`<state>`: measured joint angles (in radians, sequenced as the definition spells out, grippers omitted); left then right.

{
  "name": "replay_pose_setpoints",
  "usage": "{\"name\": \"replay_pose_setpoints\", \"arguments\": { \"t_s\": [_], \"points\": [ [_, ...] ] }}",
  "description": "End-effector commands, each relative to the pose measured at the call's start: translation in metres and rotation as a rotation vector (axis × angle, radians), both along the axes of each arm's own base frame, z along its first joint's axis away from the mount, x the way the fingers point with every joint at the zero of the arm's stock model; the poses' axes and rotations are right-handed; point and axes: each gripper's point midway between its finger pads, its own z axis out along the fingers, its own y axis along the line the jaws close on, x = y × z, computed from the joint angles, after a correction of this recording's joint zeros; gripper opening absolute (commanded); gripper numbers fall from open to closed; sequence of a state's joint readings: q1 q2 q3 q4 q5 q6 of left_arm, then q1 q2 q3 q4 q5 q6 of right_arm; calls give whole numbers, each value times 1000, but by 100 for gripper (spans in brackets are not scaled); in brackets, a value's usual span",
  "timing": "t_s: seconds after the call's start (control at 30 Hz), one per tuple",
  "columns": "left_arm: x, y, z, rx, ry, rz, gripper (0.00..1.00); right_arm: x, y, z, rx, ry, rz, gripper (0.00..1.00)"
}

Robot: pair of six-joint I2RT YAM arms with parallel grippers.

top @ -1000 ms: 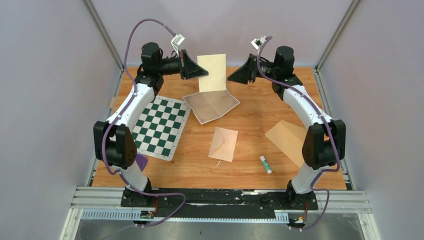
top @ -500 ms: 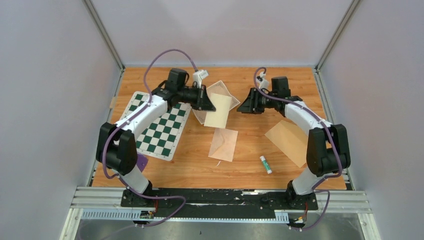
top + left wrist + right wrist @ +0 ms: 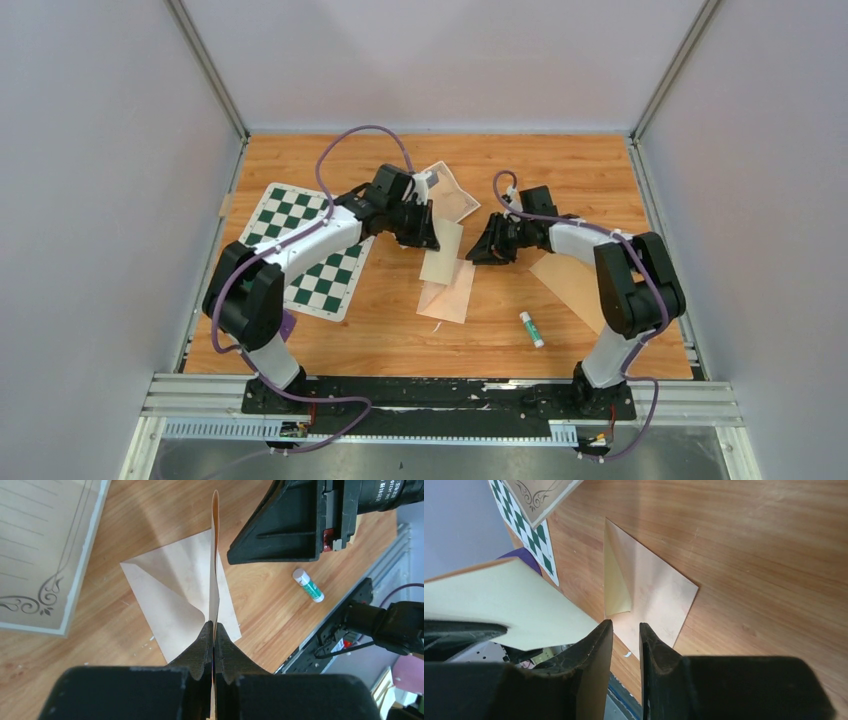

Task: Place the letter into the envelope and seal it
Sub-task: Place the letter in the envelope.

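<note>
Left fingers (image 3: 199, 647) pinch one plain cream card (image 3: 443, 258) upright above one open envelope (image 3: 175, 595) at the middle of the surface (image 3: 380, 345). Right fingers (image 3: 594, 652), slightly parted and empty, hover beside it. One letter (image 3: 40, 545) lies flat toward the far edge.

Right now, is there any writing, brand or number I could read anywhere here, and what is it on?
No text reads clearly.
White print on the right arm's black housing: cut off and too small.
Glue stick label: blurred.
Letter: only ruled lines and scrollwork, no words.
</note>
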<state>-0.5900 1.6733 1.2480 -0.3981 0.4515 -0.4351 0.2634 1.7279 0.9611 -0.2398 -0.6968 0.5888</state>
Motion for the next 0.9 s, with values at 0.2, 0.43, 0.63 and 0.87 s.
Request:
{"name": "replay_pose_setpoints", "arguments": {
  "t_s": [0.2,0.43,0.63,0.87],
  "points": [
    [-7,2,-16,124,4,116,0,-2,14,-27,8,134,-123,22],
    [6,26,-13,285,-39,207,0,-3,11,-45,-56,191,-169,18],
    [14,37,9,320,-123,218,0,-1,12,-50,-78,187,-169,18],
    [17,35,5,335,-131,195,0,9,30,-28,11,116,-97,15]
  ]
}}
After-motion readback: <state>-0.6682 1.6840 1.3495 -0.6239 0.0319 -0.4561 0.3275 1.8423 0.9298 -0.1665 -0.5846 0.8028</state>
